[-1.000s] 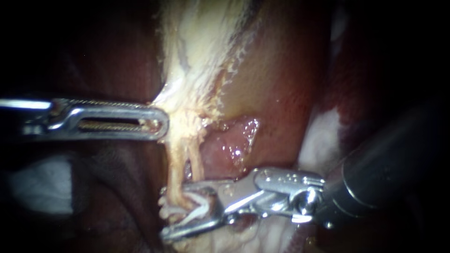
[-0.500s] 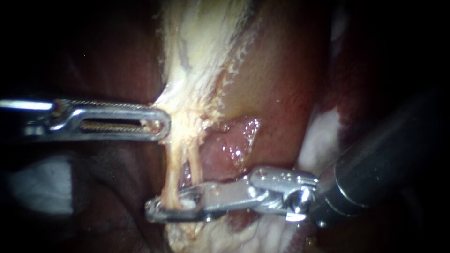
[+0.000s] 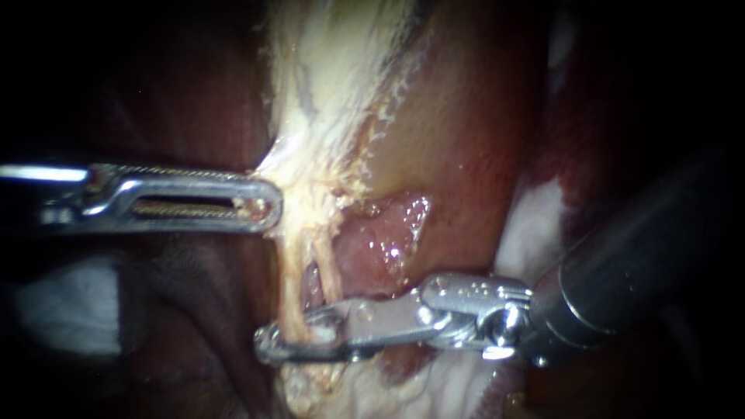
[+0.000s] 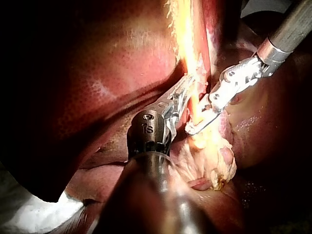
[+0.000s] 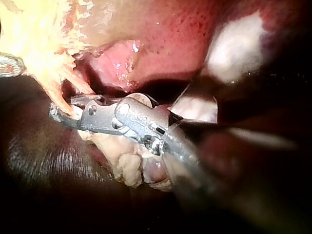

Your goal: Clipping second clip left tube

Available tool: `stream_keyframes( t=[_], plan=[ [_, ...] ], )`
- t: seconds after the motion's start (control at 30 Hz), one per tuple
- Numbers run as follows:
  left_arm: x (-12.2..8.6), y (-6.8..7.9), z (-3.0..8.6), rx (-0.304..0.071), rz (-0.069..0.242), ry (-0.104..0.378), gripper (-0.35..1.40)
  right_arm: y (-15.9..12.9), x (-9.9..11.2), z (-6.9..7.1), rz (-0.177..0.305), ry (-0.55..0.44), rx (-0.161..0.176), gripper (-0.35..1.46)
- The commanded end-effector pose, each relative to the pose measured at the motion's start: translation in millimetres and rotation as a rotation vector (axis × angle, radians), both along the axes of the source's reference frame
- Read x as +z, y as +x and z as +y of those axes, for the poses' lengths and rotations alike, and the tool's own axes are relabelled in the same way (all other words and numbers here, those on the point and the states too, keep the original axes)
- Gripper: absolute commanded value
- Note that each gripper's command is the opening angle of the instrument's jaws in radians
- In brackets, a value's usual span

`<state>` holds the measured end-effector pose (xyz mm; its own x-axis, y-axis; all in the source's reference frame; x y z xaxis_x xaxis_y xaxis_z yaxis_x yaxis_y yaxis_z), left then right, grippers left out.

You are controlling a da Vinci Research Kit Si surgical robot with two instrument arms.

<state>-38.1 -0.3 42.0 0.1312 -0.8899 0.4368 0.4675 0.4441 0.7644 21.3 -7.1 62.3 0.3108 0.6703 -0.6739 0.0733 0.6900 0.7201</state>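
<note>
Your steel right instrument (image 3: 268, 348) has its end effector pinching the pale stringy left tube (image 3: 289, 299), apparently mid-clipping. Your left instrument (image 3: 272, 206) pinches pale tissue (image 3: 310, 178) above it; next, release without tugging.

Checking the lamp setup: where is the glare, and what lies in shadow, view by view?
Endoscope view: glare sits on the right instrument, shut on the left tube, and on the wet pink tissue; the surroundings in shadow. Left wrist view: the pale tissue held by the left instrument is brightly lit, its shaft dark. Right wrist view: tissue under the shaft is almost black.
</note>
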Motion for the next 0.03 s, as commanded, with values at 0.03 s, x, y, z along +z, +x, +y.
stream_keyframes(
  t=[0.03],
  plan=[
    [0.0,-0.1,0.0,0.000,0.000,0.000,-0.35,0.0,-0.1,0.0,0.000,0.000,0.000,-0.35]
  ],
)
